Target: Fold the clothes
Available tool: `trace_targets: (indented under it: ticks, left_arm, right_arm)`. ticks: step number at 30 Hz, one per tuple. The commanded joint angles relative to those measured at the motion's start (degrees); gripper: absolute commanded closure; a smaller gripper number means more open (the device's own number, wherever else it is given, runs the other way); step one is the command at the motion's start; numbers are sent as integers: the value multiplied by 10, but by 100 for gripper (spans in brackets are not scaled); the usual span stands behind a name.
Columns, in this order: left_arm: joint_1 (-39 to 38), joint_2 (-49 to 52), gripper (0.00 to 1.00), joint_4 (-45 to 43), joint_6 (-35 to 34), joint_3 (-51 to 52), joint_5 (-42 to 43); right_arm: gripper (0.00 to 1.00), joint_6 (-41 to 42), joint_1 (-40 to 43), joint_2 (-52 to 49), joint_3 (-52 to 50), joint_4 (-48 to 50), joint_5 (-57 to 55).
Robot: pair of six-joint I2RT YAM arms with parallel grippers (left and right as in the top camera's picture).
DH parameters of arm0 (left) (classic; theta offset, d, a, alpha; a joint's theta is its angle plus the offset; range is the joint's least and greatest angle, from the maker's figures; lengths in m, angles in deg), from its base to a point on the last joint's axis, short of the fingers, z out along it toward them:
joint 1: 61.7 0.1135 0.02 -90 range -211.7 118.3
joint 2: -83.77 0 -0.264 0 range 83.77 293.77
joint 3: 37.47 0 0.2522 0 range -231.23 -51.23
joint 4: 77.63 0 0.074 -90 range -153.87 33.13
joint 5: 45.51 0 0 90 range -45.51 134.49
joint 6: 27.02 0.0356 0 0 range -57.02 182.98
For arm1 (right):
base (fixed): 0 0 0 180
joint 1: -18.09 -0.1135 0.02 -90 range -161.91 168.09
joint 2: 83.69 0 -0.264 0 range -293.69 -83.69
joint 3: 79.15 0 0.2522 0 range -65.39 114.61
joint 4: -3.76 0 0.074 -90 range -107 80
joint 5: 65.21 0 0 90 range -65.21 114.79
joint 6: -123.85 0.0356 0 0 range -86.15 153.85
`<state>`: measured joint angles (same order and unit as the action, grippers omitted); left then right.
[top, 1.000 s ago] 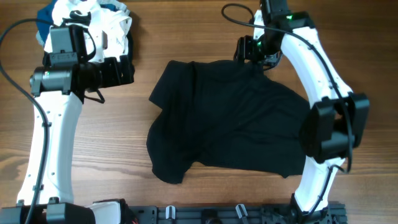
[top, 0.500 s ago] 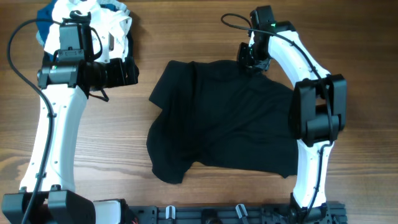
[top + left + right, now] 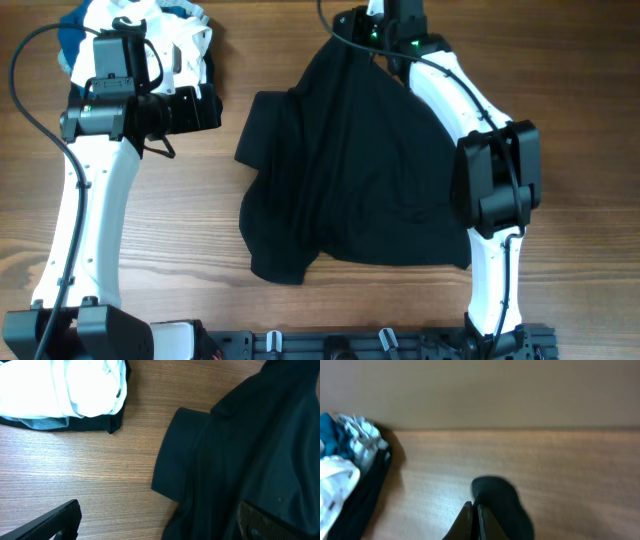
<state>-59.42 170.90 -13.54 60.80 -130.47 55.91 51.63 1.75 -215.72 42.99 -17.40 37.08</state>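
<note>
The black clothes (image 3: 350, 170) lie mid-table, with the far edge drawn up into a peak near the table's back. My right gripper (image 3: 368, 28) is at that peak, shut on the fabric. In the right wrist view its fingers (image 3: 475, 521) are pressed together with a fold of the clothes (image 3: 502, 507) pinched between them and lifted off the wood. My left gripper (image 3: 205, 108) hovers open just left of the garment's left sleeve. In the left wrist view its fingertips (image 3: 52, 521) stand wide apart, with the sleeve edge of the clothes (image 3: 190, 460) ahead and nothing between them.
A pile of white, blue and dark garments (image 3: 150, 40) sits at the back left corner, close behind my left gripper; it also shows as the white bundle (image 3: 75, 385) and at the left (image 3: 345, 470). Bare wood lies left of the clothes.
My right gripper closed on the far edge of the clothes and pulled it back and leftward, stretching the fabric into a peak. The left gripper stayed open and nearly still.
</note>
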Motion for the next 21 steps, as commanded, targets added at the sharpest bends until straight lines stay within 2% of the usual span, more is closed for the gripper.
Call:
trace_targets:
  ticks: [1,2,6,9,10,11,13,15,17,21]
  left_arm:
    - [-3,3,0,-2,11,-10,7]
    - [-3,4,0,-2,11,-10,7]
    - [-3,13,0,1,11,-7,7]
    - [-3,28,0,1,11,11,7]
    - [-3,38,0,1,12,18,7]
    - [-3,54,0,5,17,26,7]
    - [-3,76,3,5,20,37,7]
    - [-3,99,9,0,20,45,7]
    - [-3,124,19,-14,20,51,7]
    - [-24,192,39,-49,20,54,7]
  right_arm:
    - [33,-13,7,-17,13,12,-62]
    - [2,-16,11,-15,13,7,-61]
    - [0,-18,30,21,13,-89,-21]
    - [0,-19,48,75,13,-258,-2]
    - [0,-37,55,92,13,-320,0]
    - [0,-106,63,113,13,-411,2]
    - [0,-164,71,128,13,-505,-5]
    - [0,-156,81,136,13,-575,-37]
    - [1,-128,90,137,13,-614,-54]
    - [3,-63,116,137,13,-641,-87]
